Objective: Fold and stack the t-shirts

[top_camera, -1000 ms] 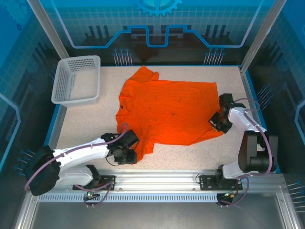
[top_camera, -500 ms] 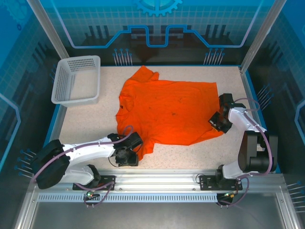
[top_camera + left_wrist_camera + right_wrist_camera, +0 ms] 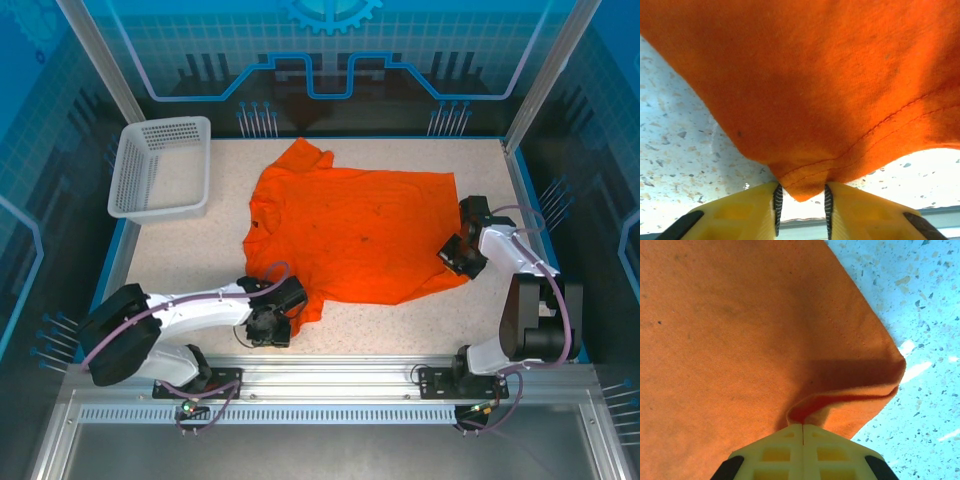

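Note:
One bright orange t-shirt [image 3: 350,230] lies spread flat across the middle of the table. Its near left hem corner [image 3: 802,187] hangs between the yellow fingers of my left gripper [image 3: 801,202]. The jaws stand a little apart on either side of that corner and do not pinch it. From above, the left gripper [image 3: 290,305] sits low at this corner. My right gripper [image 3: 455,255] is at the shirt's right edge. In the right wrist view that gripper [image 3: 803,426] is shut on a raised fold of the t-shirt [image 3: 740,340].
A white perforated basket [image 3: 158,207] stands at the back left corner of the speckled table [image 3: 180,265]. The metal rail [image 3: 330,380] with both arm bases runs along the near edge. Blue walls close in the sides and back.
My left gripper has come down a little at the shirt's near left corner, and its jaws have narrowed around it. The right gripper and the shirt have stayed put.

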`<state>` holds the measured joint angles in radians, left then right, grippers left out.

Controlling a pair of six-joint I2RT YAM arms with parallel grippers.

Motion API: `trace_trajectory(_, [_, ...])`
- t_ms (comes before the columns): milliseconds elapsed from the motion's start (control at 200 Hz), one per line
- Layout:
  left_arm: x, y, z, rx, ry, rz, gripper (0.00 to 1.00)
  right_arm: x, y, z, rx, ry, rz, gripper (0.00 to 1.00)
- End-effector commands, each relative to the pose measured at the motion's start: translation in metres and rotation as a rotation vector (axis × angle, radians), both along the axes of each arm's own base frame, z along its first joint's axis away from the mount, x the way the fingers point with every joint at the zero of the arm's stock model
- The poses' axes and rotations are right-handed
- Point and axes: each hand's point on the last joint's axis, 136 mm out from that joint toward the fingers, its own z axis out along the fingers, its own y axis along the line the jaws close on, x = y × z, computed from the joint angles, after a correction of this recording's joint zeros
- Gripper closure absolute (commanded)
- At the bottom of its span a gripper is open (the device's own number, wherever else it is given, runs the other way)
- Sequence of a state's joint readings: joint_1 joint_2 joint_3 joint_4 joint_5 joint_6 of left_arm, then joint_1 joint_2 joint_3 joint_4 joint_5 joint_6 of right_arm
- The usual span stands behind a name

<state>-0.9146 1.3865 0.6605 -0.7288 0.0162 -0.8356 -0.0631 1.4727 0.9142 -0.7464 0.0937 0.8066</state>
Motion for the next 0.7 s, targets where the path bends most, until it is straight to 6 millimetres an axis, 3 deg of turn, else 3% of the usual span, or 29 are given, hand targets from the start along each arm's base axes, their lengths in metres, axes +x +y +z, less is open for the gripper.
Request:
trace_trajectory(0, [0.008,0.0,-0.003,0.03,-0.036,-0.021,0.74,0.002,0.007,0.0,0.013,0.008,0.028,1.0])
trace_trajectory(95, [0.008,0.0,-0.004,0.03,-0.037,-0.019,0.82,0.002,0.007,0.0,0.015,0.01,0.03,1.0])
trace_trajectory(435, [0.01,0.0,0.007,0.017,-0.062,-0.021,0.95,-0.005,0.012,0.007,0.032,-0.001,0.059,1.0])
trace_trajectory(525, [0.009,0.004,0.016,0.013,-0.072,-0.025,0.99,-0.014,0.019,0.01,0.057,-0.014,0.085,1.0])
trace_trajectory(695, [0.003,0.013,0.031,-0.02,-0.1,-0.017,1.0,-0.056,0.026,0.001,0.077,0.025,0.115,1.0])
